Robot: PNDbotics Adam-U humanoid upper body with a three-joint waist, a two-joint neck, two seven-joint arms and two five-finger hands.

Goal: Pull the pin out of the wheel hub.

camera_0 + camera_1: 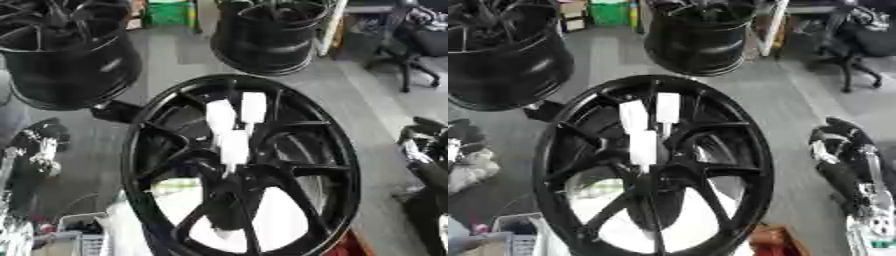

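Pins first: three white pins are standing up out of the middle of the big black wheel hub (pixel 245 165), which is filling the centre of the left eye view and lying nearly face-up. One white pin (pixel 220 116) is sitting upper left, a second white pin (pixel 253 107) is sitting just beside it to the right, and a third white pin (pixel 234 147) is sitting below them, nearest the hub centre. No brand, label or writing is showing that can be read on the wheel or the pins. The left hand (pixel 39 147) is hanging at the left edge, well apart from the wheel and touching nothing; whether its fingers are apart or together I cannot tell. The right hand (pixel 424 150) is showing at the right edge, also clear of the rim, and its fingers are not readable here. Two more black wheels are standing behind: one far-left wheel (pixel 66 50) and one far-middle wheel (pixel 267 35), with an office chair (pixel 411 45) at the upper right. Moving to the right eye view, the wheel hub is sitting slightly left of centre with the same three pins rising from between the spokes. The right hand is showing more fully at the right side, dark fingers pointing up and looking relaxed, a little apart, holding nothing and staying off the rim. The left hand is only peeking in at the left edge, too blurred to judge.
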